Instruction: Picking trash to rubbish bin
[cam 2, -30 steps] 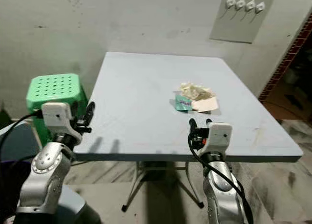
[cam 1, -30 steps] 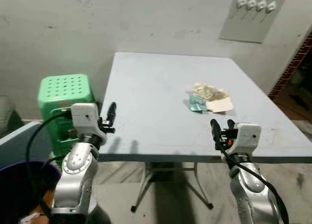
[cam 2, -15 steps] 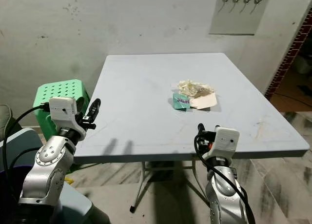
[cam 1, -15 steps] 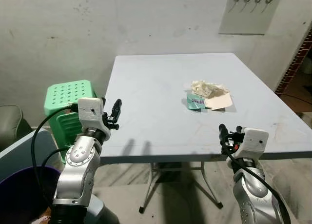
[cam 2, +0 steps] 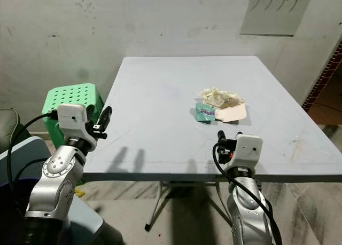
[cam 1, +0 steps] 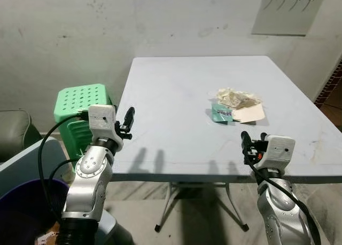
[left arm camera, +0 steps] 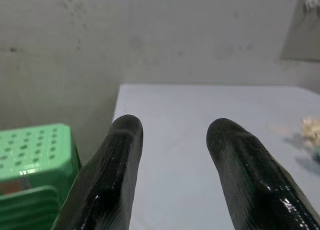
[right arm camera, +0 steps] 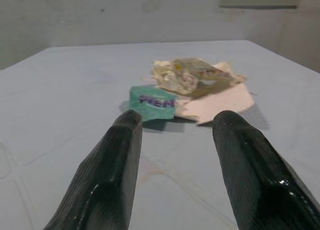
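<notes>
A small heap of trash lies on the pale grey table (cam 1: 171,90), right of its middle. The heap is a crumpled cream wrapper (cam 1: 238,98), a teal packet (cam 1: 220,112) and a pinkish paper sheet (cam 1: 251,114). My right gripper (cam 1: 253,137) is open at the table's near edge, short of the heap. In the right wrist view the teal packet (right arm camera: 151,101) and wrapper (right arm camera: 192,74) lie ahead between its fingers (right arm camera: 117,155). My left gripper (cam 1: 128,118) is open beside the table's left edge, holding nothing. A dark purple bin (cam 1: 18,199) sits at the lower left.
A green perforated plastic stool (cam 1: 81,95) stands between the table's left edge and the wall. A dark seat (cam 1: 13,130) is at the far left. Folding table legs (cam 1: 171,213) stand on the tiled floor. A grey wall plate with hooks (cam 1: 288,10) hangs behind.
The whole picture has shifted as the camera moved. Both grippers stay open near the table's front edge, and the trash lies where it was.
</notes>
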Controlling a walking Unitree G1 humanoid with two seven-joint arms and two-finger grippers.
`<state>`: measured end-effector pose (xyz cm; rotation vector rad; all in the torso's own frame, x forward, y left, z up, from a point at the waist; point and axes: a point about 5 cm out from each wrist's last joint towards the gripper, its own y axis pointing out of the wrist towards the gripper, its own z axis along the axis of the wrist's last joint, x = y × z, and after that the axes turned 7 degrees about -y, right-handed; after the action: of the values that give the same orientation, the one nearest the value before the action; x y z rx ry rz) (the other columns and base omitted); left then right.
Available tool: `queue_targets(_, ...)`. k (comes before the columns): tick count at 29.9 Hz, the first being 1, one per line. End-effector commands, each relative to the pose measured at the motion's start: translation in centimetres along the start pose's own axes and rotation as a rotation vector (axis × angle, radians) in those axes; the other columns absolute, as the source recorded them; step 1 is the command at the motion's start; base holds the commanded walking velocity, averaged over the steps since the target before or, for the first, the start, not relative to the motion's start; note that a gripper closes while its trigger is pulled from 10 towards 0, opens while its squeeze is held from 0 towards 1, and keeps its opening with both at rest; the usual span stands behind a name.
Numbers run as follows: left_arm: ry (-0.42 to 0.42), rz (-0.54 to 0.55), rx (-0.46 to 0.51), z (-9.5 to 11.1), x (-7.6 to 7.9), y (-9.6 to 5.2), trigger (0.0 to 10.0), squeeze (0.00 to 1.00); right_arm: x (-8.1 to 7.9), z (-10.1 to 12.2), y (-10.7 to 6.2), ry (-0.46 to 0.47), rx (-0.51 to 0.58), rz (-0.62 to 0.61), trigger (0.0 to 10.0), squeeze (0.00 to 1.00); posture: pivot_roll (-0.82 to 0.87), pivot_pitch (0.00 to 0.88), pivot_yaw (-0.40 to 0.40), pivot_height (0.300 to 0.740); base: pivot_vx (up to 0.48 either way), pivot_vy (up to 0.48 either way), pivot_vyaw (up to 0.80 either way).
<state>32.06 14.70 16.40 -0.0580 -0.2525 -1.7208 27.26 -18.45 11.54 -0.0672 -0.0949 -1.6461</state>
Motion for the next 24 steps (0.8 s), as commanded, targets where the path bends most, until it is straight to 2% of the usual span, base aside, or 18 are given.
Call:
queue_targets(1,0.005,0.008,-0.003,-0.1,-0.1,0.2,10.0,0.00,0.3,0.4,0.3,-0.012,0.014,-0.007,10.0,0.00,-0.05,0.000,-0.036,0.740,0.000,0.000,0.00)
queue_targets(4,0.024,0.012,0.002,-0.3,0.1,0.6,10.0,0.00,0.8,0.3,0.8,-0.040,0.005,-0.014,10.0,0.00,-0.04,0.000,-0.049,0.740,0.000,0.000,0.00)
queue_targets(6,-0.014,0.005,0.011,0.0,0.4,0.8,10.0,0.00,0.7,0.7,1.0,-0.011,0.013,-0.002,10.0,0.00,-0.04,0.000,-0.040,0.740,0.000,0.000,0.00)
queue_targets(8,-0.008,-0.002,0.005,-0.2,0.6,0.8,10.0,0.00,0.6,0.5,1.0,-0.011,0.009,0.007,10.0,0.00,-0.04,0.000,-0.047,0.740,0.000,0.000,0.00)
queue_targets(13,0.016,-0.016,0.008,-0.2,0.4,0.9,10.0,0.00,0.6,0.6,0.7,-0.016,0.013,-0.001,10.0,0.00,-0.05,0.000,-0.049,0.740,0.000,0.000,0.00)
queue_targets(16,0.003,-0.017,-0.002,-0.6,0.0,0.9,10.0,0.00,0.6,0.3,0.7,-0.015,0.008,-0.002,10.0,0.00,-0.07,0.000,-0.050,0.740,0.000,0.000,0.00)
queue_targets(17,0.028,-0.020,-0.017,-0.9,-0.1,0.9,10.0,0.00,0.7,0.3,0.7,-0.028,0.005,-0.009,10.0,0.00,-0.08,0.000,-0.039,0.740,0.000,0.000,0.00)
queue_targets(18,-0.021,-0.040,-0.018,-0.9,0.2,1.0,10.0,0.00,0.7,0.7,0.8,-0.006,0.018,0.008,10.0,0.00,-0.10,0.000,-0.031,0.740,0.000,0.000,0.00)
queue_targets(21,-0.036,-0.048,-0.030,-1.1,0.6,1.3,10.0,0.00,1.0,0.7,0.9,-0.042,0.014,-0.007,10.0,0.00,-0.13,0.000,-0.020,0.740,0.000,0.000,0.00)
queue_targets(24,-0.050,-0.074,-0.035,-1.4,1.2,1.6,10.0,0.00,1.5,0.7,0.9,-0.016,0.013,-0.030,10.0,0.00,-0.13,0.000,-0.018,0.740,0.000,0.000,0.00)
